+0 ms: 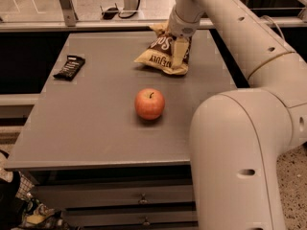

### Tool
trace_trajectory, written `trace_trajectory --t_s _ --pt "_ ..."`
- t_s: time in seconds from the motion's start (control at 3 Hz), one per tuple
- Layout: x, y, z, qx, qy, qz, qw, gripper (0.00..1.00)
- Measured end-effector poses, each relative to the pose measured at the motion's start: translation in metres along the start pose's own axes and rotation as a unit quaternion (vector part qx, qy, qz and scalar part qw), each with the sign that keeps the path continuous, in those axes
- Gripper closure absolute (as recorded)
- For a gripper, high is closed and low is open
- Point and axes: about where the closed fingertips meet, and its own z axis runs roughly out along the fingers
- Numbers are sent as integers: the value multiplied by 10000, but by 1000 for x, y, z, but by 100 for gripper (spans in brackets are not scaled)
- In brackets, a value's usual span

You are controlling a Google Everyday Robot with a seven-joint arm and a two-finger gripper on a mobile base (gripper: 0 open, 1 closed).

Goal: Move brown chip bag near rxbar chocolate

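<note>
The brown chip bag (158,56) lies at the far right of the grey table (96,128), its tan lower band toward me. My gripper (178,51) reaches down from the arm onto the bag's right side. One pale finger (180,55) lies over the front of the bag, and the gripper is closing on it. The rxbar chocolate (69,67), a small black bar, lies near the table's far left edge, well apart from the bag.
A red apple (149,104) stands in the middle of the table, in front of the bag. My arm's large white body (240,157) fills the right foreground. A rail and glass partition (96,25) run behind the table.
</note>
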Motion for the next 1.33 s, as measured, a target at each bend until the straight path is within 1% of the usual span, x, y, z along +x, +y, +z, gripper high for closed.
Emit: trace_trajectory --t_s 0.33,0.67,1.33 --pt "0 0 -1 0 0 0 10000 98" --pt "0 -1 -1 0 0 0 10000 100" --pt "3 -14 -48 416 116 -95 9990 100"
